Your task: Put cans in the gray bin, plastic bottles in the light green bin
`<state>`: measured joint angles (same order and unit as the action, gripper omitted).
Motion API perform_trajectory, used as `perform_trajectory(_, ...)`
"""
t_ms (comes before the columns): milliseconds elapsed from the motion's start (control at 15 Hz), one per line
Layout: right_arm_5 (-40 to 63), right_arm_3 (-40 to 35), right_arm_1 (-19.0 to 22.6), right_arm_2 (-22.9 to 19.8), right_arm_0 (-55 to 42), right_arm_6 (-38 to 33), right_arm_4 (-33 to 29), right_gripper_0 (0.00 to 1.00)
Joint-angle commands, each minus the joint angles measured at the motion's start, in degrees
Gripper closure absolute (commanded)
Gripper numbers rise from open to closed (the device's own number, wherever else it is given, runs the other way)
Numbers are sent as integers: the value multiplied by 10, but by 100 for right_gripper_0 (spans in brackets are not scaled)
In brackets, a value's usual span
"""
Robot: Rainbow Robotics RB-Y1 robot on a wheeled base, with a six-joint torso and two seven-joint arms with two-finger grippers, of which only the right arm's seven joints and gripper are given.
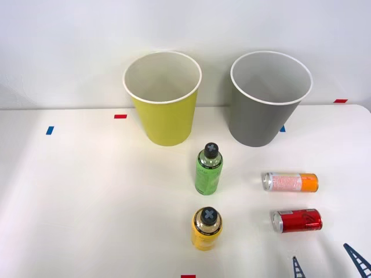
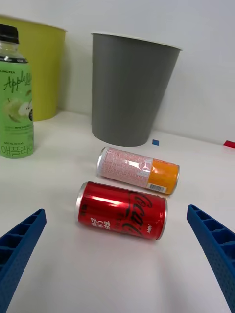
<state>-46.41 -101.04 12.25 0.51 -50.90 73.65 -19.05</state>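
On green bottle (image 2: 16, 98): "Apple"

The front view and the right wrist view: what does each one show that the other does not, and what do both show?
Front view alone: the yellow bottle, both bin openings, and red and blue tape marks on the table.
Wrist view alone: the label print on the green bottle and the red can.
Both: the pink can, the gray bin, the light green bin and the open right gripper.
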Motion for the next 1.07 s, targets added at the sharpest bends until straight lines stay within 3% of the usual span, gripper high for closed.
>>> perform_trajectory(67, 156, -92, 10, 3, -9, -2, 10, 0)
perform_trajectory(400, 401, -208, 40, 28, -10, 0, 119, 0)
perform_trajectory(600, 621, -324, 66, 27, -8, -14, 136, 0)
perform_trajectory(800, 846, -436, 85, 27, 2, -96, 144, 0)
perform_trajectory(1067, 959, -453, 89, 24, 38, -236, 186, 0)
